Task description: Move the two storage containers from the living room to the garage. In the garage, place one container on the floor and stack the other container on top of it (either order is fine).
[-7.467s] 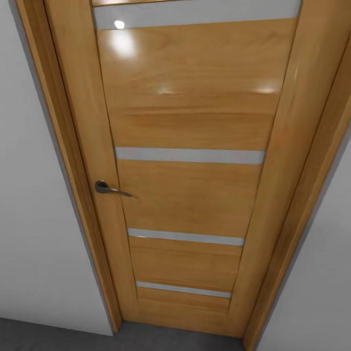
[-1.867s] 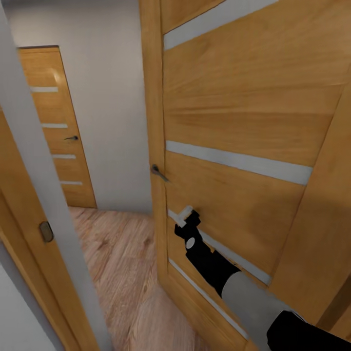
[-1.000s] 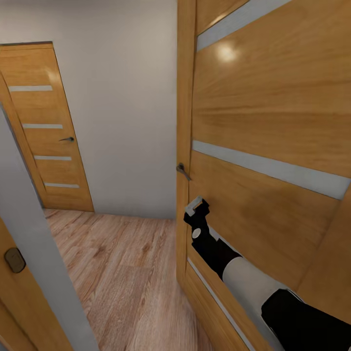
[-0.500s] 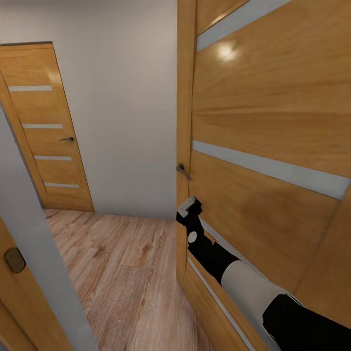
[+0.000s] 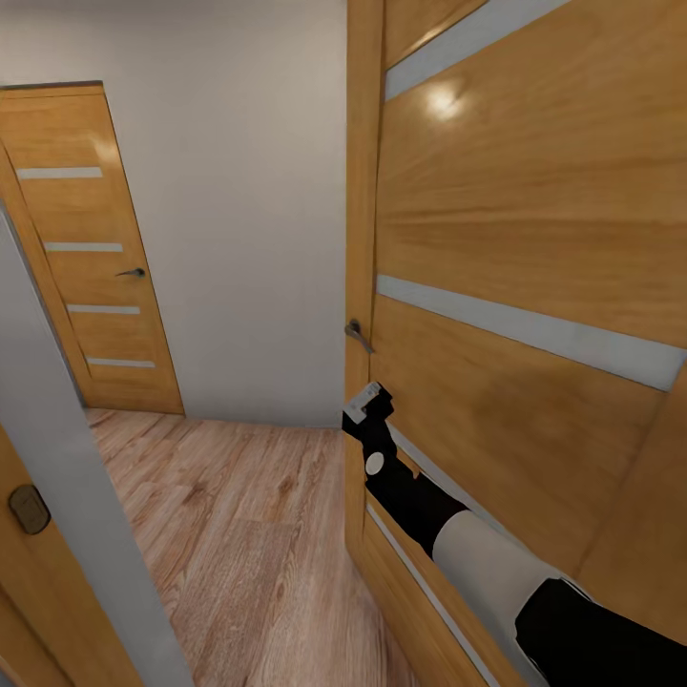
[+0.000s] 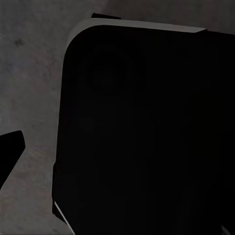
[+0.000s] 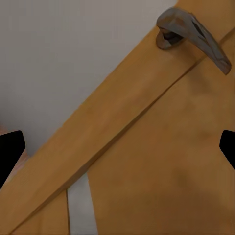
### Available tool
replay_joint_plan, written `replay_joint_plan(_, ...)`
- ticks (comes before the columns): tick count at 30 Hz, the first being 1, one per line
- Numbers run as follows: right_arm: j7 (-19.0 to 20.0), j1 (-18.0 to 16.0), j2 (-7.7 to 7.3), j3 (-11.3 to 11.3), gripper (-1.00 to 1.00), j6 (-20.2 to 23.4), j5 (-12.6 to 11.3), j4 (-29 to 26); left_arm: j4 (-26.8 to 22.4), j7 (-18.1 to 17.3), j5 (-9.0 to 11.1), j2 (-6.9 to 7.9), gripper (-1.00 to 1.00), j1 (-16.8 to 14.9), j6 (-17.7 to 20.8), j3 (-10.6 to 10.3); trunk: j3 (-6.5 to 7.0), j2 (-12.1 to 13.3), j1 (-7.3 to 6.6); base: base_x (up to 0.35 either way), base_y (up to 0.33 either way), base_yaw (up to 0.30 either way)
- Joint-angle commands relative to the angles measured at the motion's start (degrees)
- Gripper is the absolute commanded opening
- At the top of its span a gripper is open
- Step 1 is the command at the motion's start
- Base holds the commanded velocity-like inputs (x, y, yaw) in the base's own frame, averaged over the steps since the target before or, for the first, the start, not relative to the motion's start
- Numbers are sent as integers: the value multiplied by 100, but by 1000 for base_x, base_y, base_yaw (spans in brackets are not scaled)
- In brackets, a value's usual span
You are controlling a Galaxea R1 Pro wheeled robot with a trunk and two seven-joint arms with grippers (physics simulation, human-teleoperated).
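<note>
I have my right gripper (image 5: 367, 403) just below the curved grey metal handle (image 5: 359, 334) of the open honey-coloured wooden door (image 5: 534, 239), jaws apart, empty; left jaws I cannot tell. No containers near this door.

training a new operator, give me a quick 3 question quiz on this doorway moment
1. True or false: the right gripper is clamped on the door handle.
2. The floor beyond the open door is: A) grey concrete B) wood plank C) carpet.
3. How many doors can you see in the head view?

Key: 1 false, it sits just below the handle, against the door. 2 B. 3 two, counting the closed door.
</note>
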Motion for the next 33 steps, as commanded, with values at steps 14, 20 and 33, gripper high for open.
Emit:
replay_joint_plan(14, -38, 249, 0, 21, 100, 75, -53, -691, -4, -1, 52, 0, 100, 1, -9, 0, -5, -3, 0, 0, 0, 0)
replay_joint_plan(20, -122, 250, 0, 25, 100, 49, -52, -727, -4, -1, 53, 0, 100, 3, -11, 0, -5, -3, 0, 0, 0, 0)
replay_joint_plan(33, -637, 250, 0, -58, 100, -520, -271, -692, -4, -1, 54, 0, 100, 3, -14, 7, -5, -3, 0, 0, 0, 0)
